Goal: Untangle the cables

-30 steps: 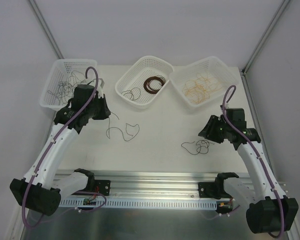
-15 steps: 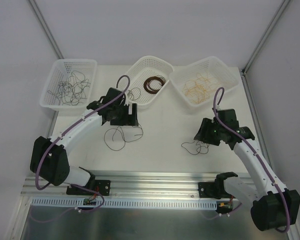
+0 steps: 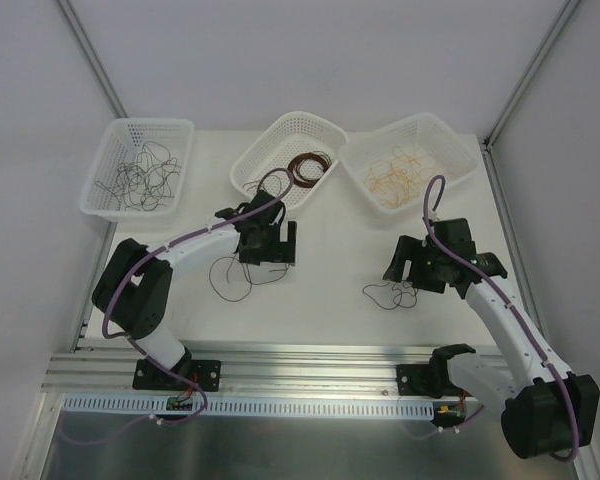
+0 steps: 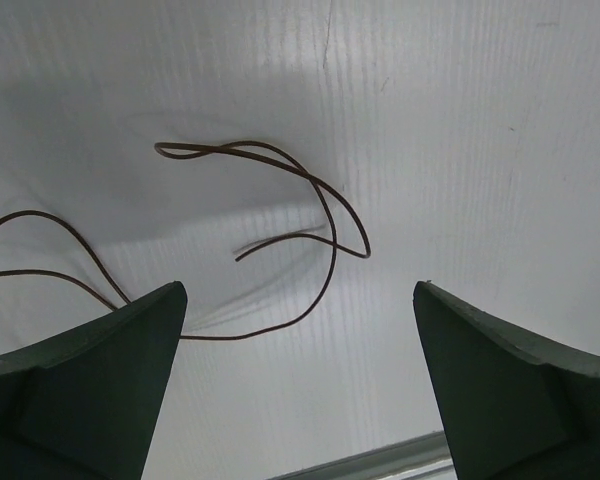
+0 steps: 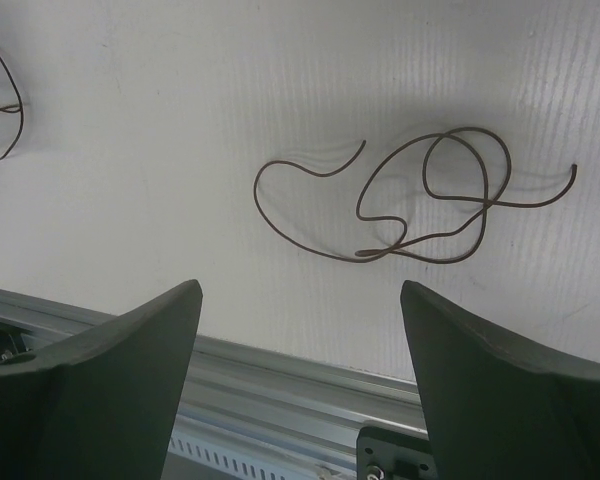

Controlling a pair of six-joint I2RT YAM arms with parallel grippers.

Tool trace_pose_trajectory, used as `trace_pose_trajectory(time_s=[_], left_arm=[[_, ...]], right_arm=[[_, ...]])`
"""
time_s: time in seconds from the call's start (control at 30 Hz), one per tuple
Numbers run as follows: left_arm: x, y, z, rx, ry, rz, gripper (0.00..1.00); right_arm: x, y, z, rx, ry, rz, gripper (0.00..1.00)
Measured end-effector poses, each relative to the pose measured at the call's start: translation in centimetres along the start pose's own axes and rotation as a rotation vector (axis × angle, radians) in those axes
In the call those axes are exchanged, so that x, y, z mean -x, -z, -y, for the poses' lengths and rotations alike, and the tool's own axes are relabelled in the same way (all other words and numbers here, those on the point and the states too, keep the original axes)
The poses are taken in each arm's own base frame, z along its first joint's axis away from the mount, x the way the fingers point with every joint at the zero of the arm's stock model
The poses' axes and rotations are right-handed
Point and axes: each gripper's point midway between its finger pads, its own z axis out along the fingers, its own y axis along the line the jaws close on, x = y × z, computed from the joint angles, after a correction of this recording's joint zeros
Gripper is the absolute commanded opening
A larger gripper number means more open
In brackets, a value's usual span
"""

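Observation:
Two loose dark brown cables lie on the white table. One cable [image 3: 232,276] curls at centre-left, just below my left gripper [image 3: 270,246]. In the left wrist view this cable [image 4: 320,205] lies ahead of the left gripper [image 4: 298,290], whose jaws stand wide open and empty. The other cable [image 3: 398,294] loops at the right, just below my right gripper [image 3: 408,264]. The right wrist view has that cable [image 5: 430,195] beyond the right gripper [image 5: 300,285], open with nothing between its fingers. More cables rest in baskets: black [image 3: 140,180], brown coil [image 3: 308,167], tan-orange [image 3: 400,172].
Three white mesh baskets stand along the back: left [image 3: 150,122], middle [image 3: 302,116], right [image 3: 420,120]. A metal rail [image 3: 310,365] runs along the near table edge and shows close under the right gripper as rail [image 5: 280,390]. Frame posts rise at both back corners.
My left arm moved down and to the right, over the loose cable, and its jaws opened wide. My right gripper opened wider.

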Motion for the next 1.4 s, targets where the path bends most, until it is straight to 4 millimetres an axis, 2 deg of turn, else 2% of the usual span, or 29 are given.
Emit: trace_pose_trajectory(time_s=[0.3, 0.43, 0.53, 0.57, 0.67, 0.7, 0.77, 0.8, 0.83, 1.07, 1.17, 1.27, 1.33, 1.4], left_arm=[[0.0, -2.1, 0.5, 0.072, 0.082, 0.040, 0.89], [-0.4, -3.2, 0.2, 0.107, 0.100, 0.037, 0.79], [-0.5, -4.0, -0.3, 0.135, 0.114, 0.036, 0.69], [-0.5, -4.2, -0.3, 0.143, 0.116, 0.036, 0.60], [-0.2, -4.4, 0.0, 0.142, 0.123, 0.050, 0.44], [-0.3, -4.4, -0.1, 0.147, 0.122, 0.052, 0.31], [-0.4, -4.5, 0.0, 0.149, 0.123, 0.052, 0.18], [-0.6, -4.6, 0.0, 0.150, 0.120, 0.052, 0.06], [-0.7, -4.6, 0.1, 0.151, 0.118, 0.052, 0.01], [-1.2, -4.4, 0.0, 0.137, 0.103, 0.067, 0.00], [-2.0, -3.1, -0.7, 0.148, 0.070, 0.052, 0.00], [-1.2, -0.4, -0.4, 0.129, 0.019, 0.075, 0.00], [0.9, 2.4, 0.9, 0.092, -0.023, 0.130, 0.00], [4.1, 5.9, 2.8, 0.035, -0.060, 0.222, 0.00]], right_arm=[[-0.1, -0.4, 0.2, -0.005, 0.012, -0.016, 0.86], [-0.1, -0.5, 0.2, -0.004, 0.019, -0.020, 0.86], [-0.2, -0.7, 0.2, -0.004, 0.027, -0.032, 0.86], [-0.3, -0.8, 0.2, -0.003, 0.029, -0.035, 0.86], [-0.3, -0.8, 0.2, -0.001, 0.033, -0.037, 0.86], [-0.3, -0.8, 0.2, 0.000, 0.035, -0.037, 0.86], [-0.3, -0.8, 0.2, 0.001, 0.036, -0.037, 0.86], [-0.2, -0.9, 0.2, 0.001, 0.036, -0.036, 0.86], [-0.2, -0.9, 0.2, 0.002, 0.036, -0.034, 0.86], [0.0, -0.9, 0.2, 0.001, 0.037, -0.027, 0.86], [0.1, -0.8, 0.2, -0.003, 0.038, -0.018, 0.87], [0.2, -0.3, 0.3, -0.011, 0.041, 0.005, 0.86], [0.3, 0.2, 0.4, -0.016, 0.042, 0.026, 0.86], [0.4, 0.8, 0.5, -0.018, 0.045, 0.052, 0.87]])
